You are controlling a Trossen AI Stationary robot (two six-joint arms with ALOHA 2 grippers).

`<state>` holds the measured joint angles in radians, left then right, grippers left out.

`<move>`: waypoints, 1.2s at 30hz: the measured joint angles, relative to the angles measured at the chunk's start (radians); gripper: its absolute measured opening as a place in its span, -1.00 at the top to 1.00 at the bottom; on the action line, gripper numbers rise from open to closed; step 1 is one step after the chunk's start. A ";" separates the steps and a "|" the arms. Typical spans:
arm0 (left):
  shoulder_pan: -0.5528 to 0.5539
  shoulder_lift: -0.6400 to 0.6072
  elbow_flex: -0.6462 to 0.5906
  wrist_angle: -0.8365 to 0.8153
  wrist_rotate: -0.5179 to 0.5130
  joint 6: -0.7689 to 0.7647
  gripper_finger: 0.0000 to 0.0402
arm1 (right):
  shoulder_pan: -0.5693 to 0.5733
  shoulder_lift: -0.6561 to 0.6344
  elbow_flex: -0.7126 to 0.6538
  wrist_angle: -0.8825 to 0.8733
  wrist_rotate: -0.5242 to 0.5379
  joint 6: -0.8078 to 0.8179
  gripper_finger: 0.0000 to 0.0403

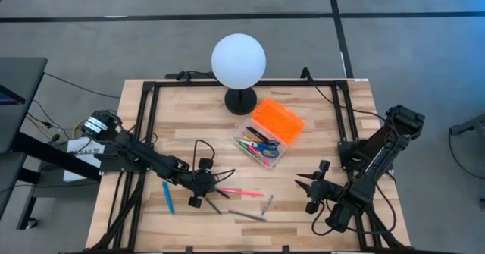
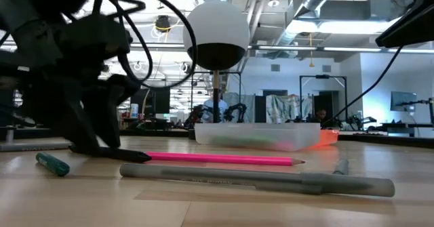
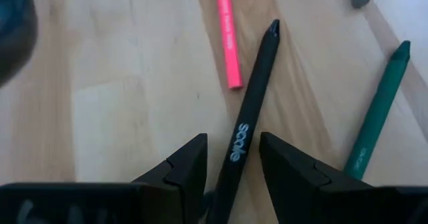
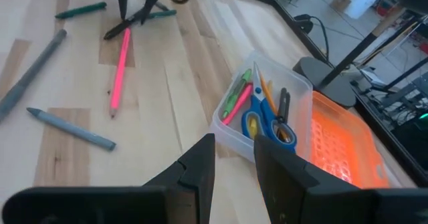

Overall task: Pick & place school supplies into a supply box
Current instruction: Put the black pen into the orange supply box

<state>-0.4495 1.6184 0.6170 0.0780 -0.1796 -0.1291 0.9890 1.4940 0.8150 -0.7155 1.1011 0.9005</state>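
You see a pale wooden table [image 1: 318,133] with a smooth matt grain. At its twelve o'clock, the supply box [image 4: 267,127] is clear plastic, its orange lid [image 4: 338,154] ribbed and glossy.

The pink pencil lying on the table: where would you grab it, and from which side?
Grip the pink pencil near its middle, coming straight down from above. It lies flat on the wood, and its blunt end sits close to the black pen between the left end effector's fingers, so mid-shaft is clearer.

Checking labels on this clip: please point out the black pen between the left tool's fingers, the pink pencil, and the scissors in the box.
Black pen [image 3: 249,127], left wrist view, mid-barrel.
Pink pencil [image 4: 120,63], right wrist view, mid-shaft.
Blue-handled scissors [image 4: 262,117], right wrist view, handle.
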 joint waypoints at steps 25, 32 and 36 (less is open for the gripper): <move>0.002 0.049 0.035 -0.093 0.068 -0.096 0.91 | -0.003 0.000 0.000 0.018 -0.003 -0.010 0.50; 0.002 0.055 0.120 -0.202 0.077 -0.085 0.84 | -0.003 0.000 -0.002 0.021 -0.004 -0.010 0.50; 0.000 0.058 0.176 -0.271 0.103 -0.050 0.93 | -0.003 0.000 -0.032 0.061 -0.004 -0.010 0.50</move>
<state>-0.4493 1.6764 0.7931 -0.1929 -0.0761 -0.1792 0.9863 1.4940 0.7830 -0.6547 1.0967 0.8909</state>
